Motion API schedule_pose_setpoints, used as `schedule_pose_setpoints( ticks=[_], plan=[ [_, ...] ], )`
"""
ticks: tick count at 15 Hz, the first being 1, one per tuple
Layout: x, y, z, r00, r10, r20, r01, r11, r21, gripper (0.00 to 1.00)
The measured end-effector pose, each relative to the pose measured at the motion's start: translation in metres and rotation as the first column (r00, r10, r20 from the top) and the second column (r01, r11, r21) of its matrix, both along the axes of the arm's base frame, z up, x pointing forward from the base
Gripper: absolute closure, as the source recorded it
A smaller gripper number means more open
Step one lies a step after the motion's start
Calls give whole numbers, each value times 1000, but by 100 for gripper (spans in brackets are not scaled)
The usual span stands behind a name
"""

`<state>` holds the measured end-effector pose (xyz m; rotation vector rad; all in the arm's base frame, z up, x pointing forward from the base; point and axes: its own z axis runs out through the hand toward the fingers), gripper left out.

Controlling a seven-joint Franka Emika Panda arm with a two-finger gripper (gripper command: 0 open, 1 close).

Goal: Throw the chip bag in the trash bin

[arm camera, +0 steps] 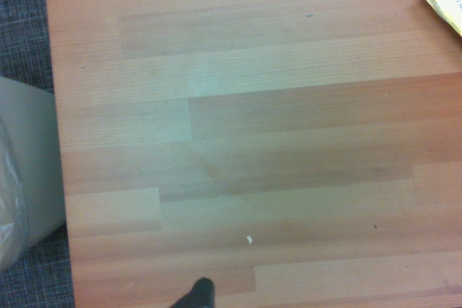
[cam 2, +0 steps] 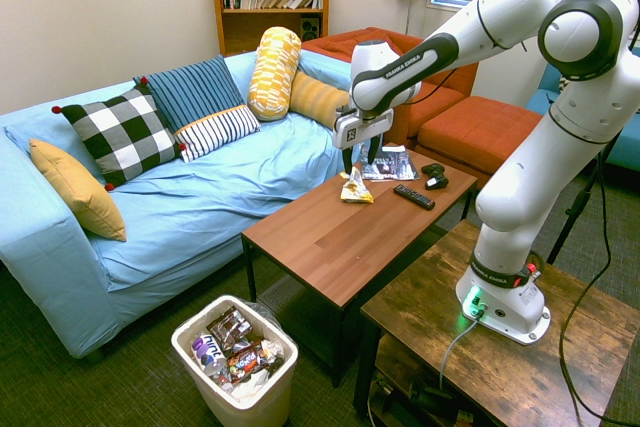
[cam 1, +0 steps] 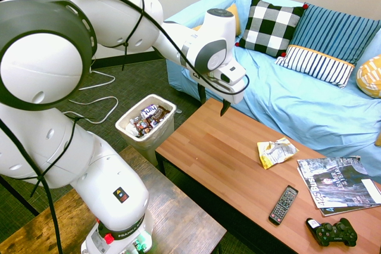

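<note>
Hovering gripper (cam 1: pixel 213 100) over bare table, jaws parted and empty; crumpled yellow-and-white foil chip bag (cam 1: pixel 275 151) lies on the long wooden coffee table (cam 1: pixel 220 153), well apart. You risk pinching only a loose fold, dropping it short of the white plastic trash bin (cam 1: pixel 127 132)

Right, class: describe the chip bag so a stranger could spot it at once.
Start at the wooden coffee table before the blue sofa. The chip bag lies beside the magazine, above the remote: crumpled, yellow and white, the only wrinkled thing there.
</note>
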<state>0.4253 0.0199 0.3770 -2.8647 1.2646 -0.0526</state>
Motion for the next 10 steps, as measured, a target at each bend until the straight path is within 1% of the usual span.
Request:
schedule_pose_setpoints(
  ticks=[3,4,7,10],
  plan=[
    [5,-2,-5,1000,-10,-2,10,1000,0,0],
    [12,-9,-10,1000,-28,10,28,1000,-3,0],
    [39,-42,-27,994,-104,36,104,995,-8,0],
    [72,-78,-49,982,-182,46,182,983,-9,0]
  ],
)
